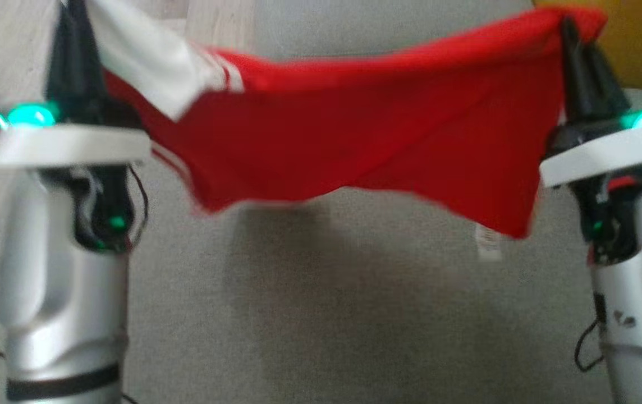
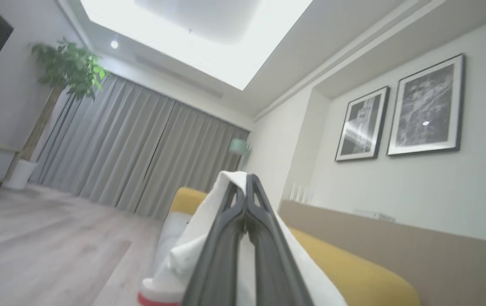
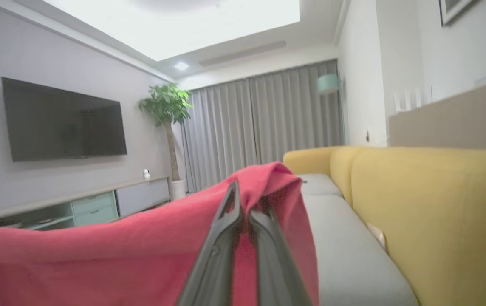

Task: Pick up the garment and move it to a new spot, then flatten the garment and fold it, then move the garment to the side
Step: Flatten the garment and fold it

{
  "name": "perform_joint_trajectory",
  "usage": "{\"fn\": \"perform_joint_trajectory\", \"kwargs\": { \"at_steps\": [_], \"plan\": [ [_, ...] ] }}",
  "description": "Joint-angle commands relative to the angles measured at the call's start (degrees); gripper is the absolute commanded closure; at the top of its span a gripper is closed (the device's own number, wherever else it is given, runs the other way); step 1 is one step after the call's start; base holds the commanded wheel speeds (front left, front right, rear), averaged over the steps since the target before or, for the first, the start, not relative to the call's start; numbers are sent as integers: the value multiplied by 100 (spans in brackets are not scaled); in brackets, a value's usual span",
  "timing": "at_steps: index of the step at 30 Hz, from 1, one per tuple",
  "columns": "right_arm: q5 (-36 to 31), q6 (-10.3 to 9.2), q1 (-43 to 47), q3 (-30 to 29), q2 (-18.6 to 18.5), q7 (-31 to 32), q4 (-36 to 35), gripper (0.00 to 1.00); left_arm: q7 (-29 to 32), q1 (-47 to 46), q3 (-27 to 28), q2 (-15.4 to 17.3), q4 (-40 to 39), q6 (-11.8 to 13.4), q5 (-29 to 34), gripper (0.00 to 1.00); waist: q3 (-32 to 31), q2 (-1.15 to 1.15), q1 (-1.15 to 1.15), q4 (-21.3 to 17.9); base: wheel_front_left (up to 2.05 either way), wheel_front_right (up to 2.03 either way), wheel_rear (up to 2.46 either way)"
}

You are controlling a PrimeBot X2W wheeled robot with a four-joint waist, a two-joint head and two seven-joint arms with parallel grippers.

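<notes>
the left jaws, at the upper left of the head view, are pinched shut on the white part of the garment (image 1: 354, 140), and the right jaws, at the upper right, are closed on its red corner. the cloth hangs stretched between them across the upper half of the frame, sagging in the middle, a white label (image 1: 488, 244) dangling at its lower right. under it lies the grey sofa seat (image 1: 354, 325).
</notes>
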Motion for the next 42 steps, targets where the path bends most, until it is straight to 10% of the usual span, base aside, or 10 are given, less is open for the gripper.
{"fn": "perform_joint_trajectory", "kwargs": {
  "at_steps": [1, 16, 31, 42],
  "plan": [
    [4, -4, -357, 64, -47, 193, -509, 100, 157, -535, 246, 193, -486, 15, -82, 100, -72, 0, 0, 2, 0, 0, 0],
    [-72, -4, -737, -625, 418, 1630, -1367, 100, 1551, -1213, 328, 712, -1034, 329, -219, 100, 847, 0, 0, -3, 0, 0, 0],
    [-1041, -4, -5404, -389, -176, -129, 2846, 100, 326, -5580, -19, 1520, 2786, -109, 550, 100, 2958, 0, 0, 66, 0, 0, 0],
    [-832, -4, -5285, -43, -106, -968, 5134, 100, -133, -5143, -491, 1107, 4097, -276, 505, 100, 2866, 0, 0, 262, 0, 0, 0]
  ]
}}
